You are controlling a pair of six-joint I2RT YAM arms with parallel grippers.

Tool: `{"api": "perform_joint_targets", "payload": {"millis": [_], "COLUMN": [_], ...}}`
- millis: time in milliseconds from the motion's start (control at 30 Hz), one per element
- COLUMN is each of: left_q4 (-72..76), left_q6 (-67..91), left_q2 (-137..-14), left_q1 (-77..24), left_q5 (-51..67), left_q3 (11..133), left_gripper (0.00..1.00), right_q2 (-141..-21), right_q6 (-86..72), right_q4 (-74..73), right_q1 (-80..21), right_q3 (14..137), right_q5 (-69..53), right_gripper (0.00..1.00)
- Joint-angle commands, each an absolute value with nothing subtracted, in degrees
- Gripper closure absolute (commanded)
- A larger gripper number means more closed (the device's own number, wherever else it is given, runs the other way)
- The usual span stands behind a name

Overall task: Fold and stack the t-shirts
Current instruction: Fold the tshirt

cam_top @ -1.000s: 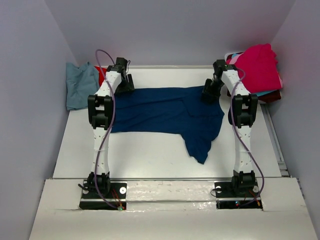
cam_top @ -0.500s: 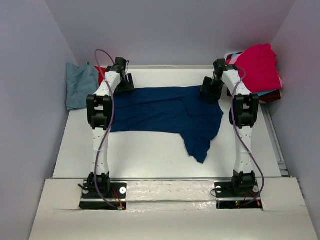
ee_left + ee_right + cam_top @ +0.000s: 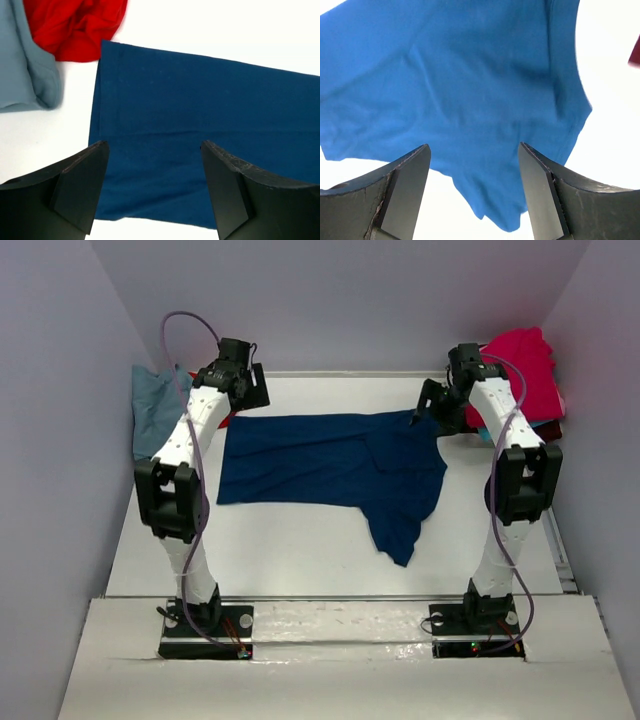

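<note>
A navy t-shirt [image 3: 330, 465] lies spread across the white table, one sleeve pointing toward the near edge. My left gripper [image 3: 240, 390] hovers over its far left corner; in the left wrist view it [image 3: 154, 145] is open above the navy cloth [image 3: 200, 115], holding nothing. My right gripper [image 3: 430, 405] hangs over the shirt's far right corner. Seen from the right wrist, it [image 3: 474, 147] is open too, with the shirt [image 3: 470, 85] below and apart from the fingers.
A blue-grey tee [image 3: 155, 410] lies at the far left edge, with a red one [image 3: 75, 25] beside it. A magenta tee [image 3: 520, 365] tops a pile at the far right corner. Grey walls close in three sides.
Both arms have risen and swung outward, away from the shirt's far corners. The right gripper's jaws have spread wider. The navy shirt has stayed where it lay.
</note>
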State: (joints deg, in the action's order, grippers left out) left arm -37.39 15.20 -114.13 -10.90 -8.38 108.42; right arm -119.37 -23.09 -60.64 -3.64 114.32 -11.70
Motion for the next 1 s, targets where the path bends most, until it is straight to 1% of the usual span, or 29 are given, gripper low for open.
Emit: {"api": "perform_joint_targets", "payload": {"millis": [0, 67, 133, 233, 333, 533, 633, 833, 967], "left_q4": [-37.09, -36.04, -35.07, -34.37, -32.61, -30.85, -30.67, -30.15, -30.23], "left_q6": [18.89, 19.86, 20.83, 22.41, 23.64, 24.52, 24.61, 24.61, 24.35], "left_q2": [-103.64, -100.83, -97.04, -92.74, -88.87, -85.26, -83.94, -83.67, -83.58], "left_q1": [-11.51, -11.51, -11.51, -11.51, -11.51, -9.49, -9.49, -9.49, -9.49], "left_q5": [-10.37, -9.15, -7.92, -5.73, -3.61, -1.49, -1.32, -0.35, -0.35], "left_q3": [96.46, 90.99, 83.02, 74.57, 68.67, 62.33, 60.65, 59.15, 59.5], "left_gripper": [0.14, 0.14, 0.14, 0.14, 0.14, 0.13, 0.13, 0.13, 0.13], "right_q2": [-113.47, -111.72, -108.91, -104.26, -99.95, -91.51, -87.55, -82.71, -79.46], "right_q6": [-23.82, -23.64, -23.64, -24.25, -24.7, -26.01, -26.1, -26.8, -27.77], "right_q4": [-60.2, -60.03, -59.33, -56.61, -55.46, -55.11, -56.16, -55.02, -54.05], "right_q1": [-5.53, -7.38, -8.52, -9.84, -10.46, -10.46, -10.46, -11.6, -12.83], "right_q3": [105.58, 101.71, 95.21, 84.58, 76.5, 65.77, 62.85, 52.75, 46.77], "right_q5": [-15.03, -15.2, -15.73, -19.58, -19.07, -20.47, -20.3, -25.83, -26.89], "right_gripper": [0.24, 0.25, 0.26, 0.27, 0.27, 0.27, 0.27, 0.27, 0.27]}}
